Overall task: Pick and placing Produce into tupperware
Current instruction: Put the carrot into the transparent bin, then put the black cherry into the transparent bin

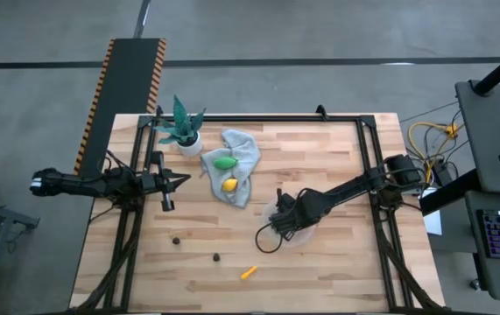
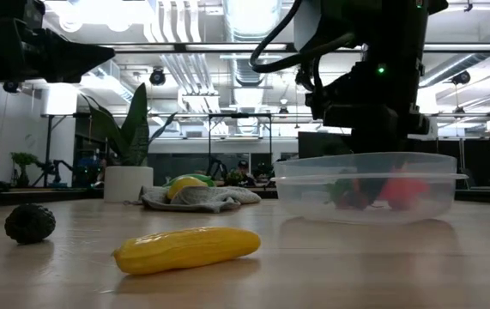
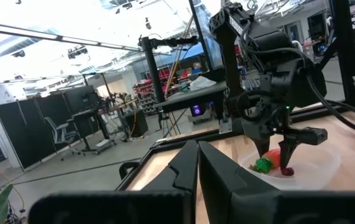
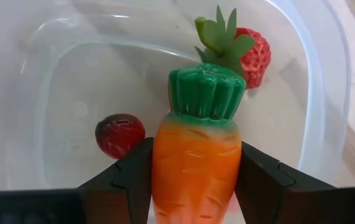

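My right gripper [image 4: 196,186] hangs over the clear round tupperware [image 1: 290,229], opening around the orange carrot [image 4: 196,168]. A red strawberry with green leaves [image 4: 252,56] and a small red berry [image 4: 120,135] lie on the tupperware's floor. The green piece [image 1: 224,163] and the yellow lemon [image 1: 229,185] rest on the grey cloth [image 1: 243,150]. Two dark berries [image 1: 177,239] [image 1: 216,257] and the yellow-orange sliver [image 1: 248,272] lie on the table. My left gripper [image 1: 175,181] waits shut near the table's left edge. My right gripper is around the carrot's orange body [image 4: 193,177], one finger [image 4: 127,180] on either side. The fingers come from above, pointing down into the tupperware [image 3: 301,163]. The carrot lies along the fingers, with its green top [image 4: 207,90] pointing away from the gripper toward the tupperware's floor.
A potted plant in a white pot [image 1: 186,136] stands at the far left, beside the grey cloth. Bare wood lies near the table's near edge around the sliver [image 2: 186,249] and a dark berry [image 2: 30,223]. Black frame rails run along the table's sides.
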You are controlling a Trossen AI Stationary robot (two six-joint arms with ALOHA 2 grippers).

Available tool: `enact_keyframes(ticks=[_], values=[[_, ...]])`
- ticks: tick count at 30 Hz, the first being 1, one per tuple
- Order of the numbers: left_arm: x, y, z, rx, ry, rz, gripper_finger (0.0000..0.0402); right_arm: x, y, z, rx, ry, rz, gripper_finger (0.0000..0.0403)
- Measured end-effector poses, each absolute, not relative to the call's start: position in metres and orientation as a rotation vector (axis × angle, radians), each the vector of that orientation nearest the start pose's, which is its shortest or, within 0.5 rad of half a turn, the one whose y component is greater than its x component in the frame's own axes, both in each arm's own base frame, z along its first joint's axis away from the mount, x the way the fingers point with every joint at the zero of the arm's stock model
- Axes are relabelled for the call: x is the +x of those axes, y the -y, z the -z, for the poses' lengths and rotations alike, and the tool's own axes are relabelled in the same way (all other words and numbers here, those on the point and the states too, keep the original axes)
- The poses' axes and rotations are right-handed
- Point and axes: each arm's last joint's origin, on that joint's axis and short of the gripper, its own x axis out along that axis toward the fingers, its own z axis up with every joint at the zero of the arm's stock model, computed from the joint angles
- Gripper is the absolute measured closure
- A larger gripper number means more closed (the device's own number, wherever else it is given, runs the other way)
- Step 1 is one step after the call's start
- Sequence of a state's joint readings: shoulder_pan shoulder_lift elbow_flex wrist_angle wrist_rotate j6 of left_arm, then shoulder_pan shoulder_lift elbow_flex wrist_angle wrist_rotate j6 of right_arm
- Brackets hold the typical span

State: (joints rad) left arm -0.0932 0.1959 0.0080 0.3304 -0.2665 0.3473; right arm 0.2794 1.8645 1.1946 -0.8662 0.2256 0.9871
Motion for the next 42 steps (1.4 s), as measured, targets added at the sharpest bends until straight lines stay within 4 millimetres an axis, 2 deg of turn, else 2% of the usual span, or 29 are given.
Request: enact_keyframes(ticks=[8,18,23,36,42], values=[[0.108,0.002,-0.182,0.320,0.108,-0.195,0.0402,0.319,-0.086,-0.156,0.421,-1.320,0.660,0.0216],[0.108,0.002,-0.181,0.321,0.107,-0.195,0.0402,0.321,-0.090,-0.160,0.437,-1.319,0.631,0.0152],[0.108,0.002,-0.181,0.321,0.106,-0.195,0.0402,0.323,-0.090,-0.166,0.428,-1.316,0.614,0.0136],[0.108,0.002,-0.182,0.321,0.108,-0.195,0.0402,0.328,-0.090,-0.231,0.358,-1.165,0.526,0.0139],[0.108,0.002,-0.182,0.321,0.108,-0.196,0.0402,0.331,-0.094,-0.256,0.262,-1.085,0.450,0.0141]])
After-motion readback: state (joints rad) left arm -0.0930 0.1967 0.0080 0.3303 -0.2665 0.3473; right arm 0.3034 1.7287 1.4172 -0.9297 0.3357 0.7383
